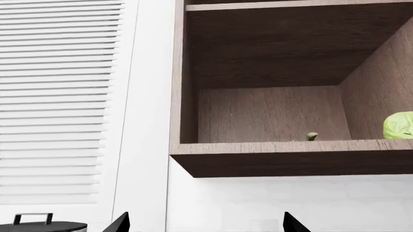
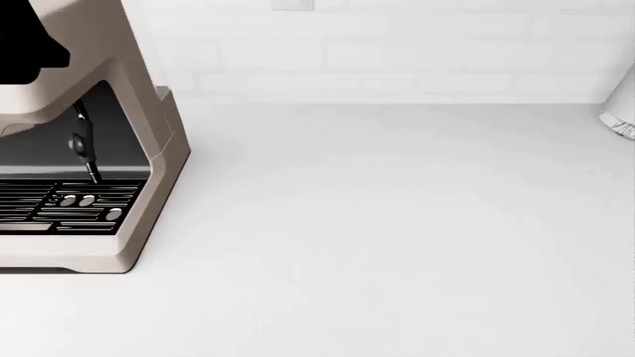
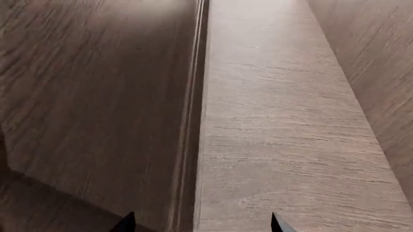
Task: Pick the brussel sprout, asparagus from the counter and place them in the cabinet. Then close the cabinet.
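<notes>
Left gripper (image 1: 203, 224) — empty, below cabinet (image 1: 290, 157)

What I can't fully see

The brussel sprout (image 1: 400, 125) is cut by the frame edge inside the cabinet (image 1: 290, 157); only my left claw's (image 1: 205, 223) fingertips show; the asparagus (image 1: 312, 137) shows just a tip.

Broad white counter (image 2: 397, 223), beige espresso machine (image 2: 89, 149) at its left.

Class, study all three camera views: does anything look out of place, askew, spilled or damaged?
Nothing stands out. The cabinet hangs open and undamaged, with the brussel sprout and a small green tip resting on its shelf. The counter shows no spill, and the coffee machine stands upright.
</notes>
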Motion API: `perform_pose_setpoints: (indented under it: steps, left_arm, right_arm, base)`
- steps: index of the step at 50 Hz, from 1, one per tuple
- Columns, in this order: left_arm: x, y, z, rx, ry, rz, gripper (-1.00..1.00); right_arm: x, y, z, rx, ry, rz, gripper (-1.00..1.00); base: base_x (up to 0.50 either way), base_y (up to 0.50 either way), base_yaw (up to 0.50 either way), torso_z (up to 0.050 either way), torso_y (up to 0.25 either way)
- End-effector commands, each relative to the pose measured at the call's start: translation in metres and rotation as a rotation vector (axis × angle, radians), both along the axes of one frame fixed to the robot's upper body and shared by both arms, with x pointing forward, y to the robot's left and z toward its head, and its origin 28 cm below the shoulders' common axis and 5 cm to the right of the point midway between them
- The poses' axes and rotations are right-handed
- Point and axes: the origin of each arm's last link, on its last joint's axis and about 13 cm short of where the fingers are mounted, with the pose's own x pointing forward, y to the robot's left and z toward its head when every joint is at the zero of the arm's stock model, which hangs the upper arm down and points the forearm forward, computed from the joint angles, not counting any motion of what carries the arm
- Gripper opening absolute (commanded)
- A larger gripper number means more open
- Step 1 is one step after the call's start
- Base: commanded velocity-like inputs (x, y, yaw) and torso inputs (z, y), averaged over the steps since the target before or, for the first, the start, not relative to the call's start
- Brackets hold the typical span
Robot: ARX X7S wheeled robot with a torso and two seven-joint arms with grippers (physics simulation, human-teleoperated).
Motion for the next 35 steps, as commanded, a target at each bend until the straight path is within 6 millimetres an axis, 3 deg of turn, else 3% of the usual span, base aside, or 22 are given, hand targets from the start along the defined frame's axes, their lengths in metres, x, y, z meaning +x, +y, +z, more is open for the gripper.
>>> perform_pose_setpoints:
  steps: [1,3,7,9,25,35]
  left_arm:
    - [0.0,0.0,0.0,-0.001,0.012,0.005,1.0]
    - [0.0,0.0,0.0,-0.001,0.013,0.004,1.0]
    - [0.016,0.005,-0.046,0.032,0.058,0.025,1.0]
    - [0.021,0.005,-0.052,0.008,0.024,0.026,1.0]
    - [0.011,0.012,-0.062,-0.005,0.024,0.038,1.0]
    - [0.035,0.015,-0.07,0.005,0.039,0.05,1.0]
  right_arm:
    - [-0.014,0.043,0.024,-0.122,-0.131,0.184,1.0]
    - [-0.011,0.046,0.025,-0.133,-0.126,0.194,1.0]
    - [-0.002,0.051,0.027,-0.152,-0.112,0.219,1.0]
    - [0.001,0.054,0.028,-0.163,-0.106,0.23,1.0]
    - [0.05,0.085,0.032,-0.25,-0.035,0.303,1.0]
    - [0.085,0.098,0.031,-0.284,0.016,0.275,1.0]
  base:
    - [0.0,0.0,0.0,0.0,0.0]
    - [0.0,0.0,0.0,0.0,0.0]
    - [0.0,0.0,0.0,0.002,0.003]
    - [0.0,0.0,0.0,0.0,0.005]
    - [0.0,0.0,0.0,0.001,0.001]
    - [0.0,0.0,0.0,0.001,0.0]
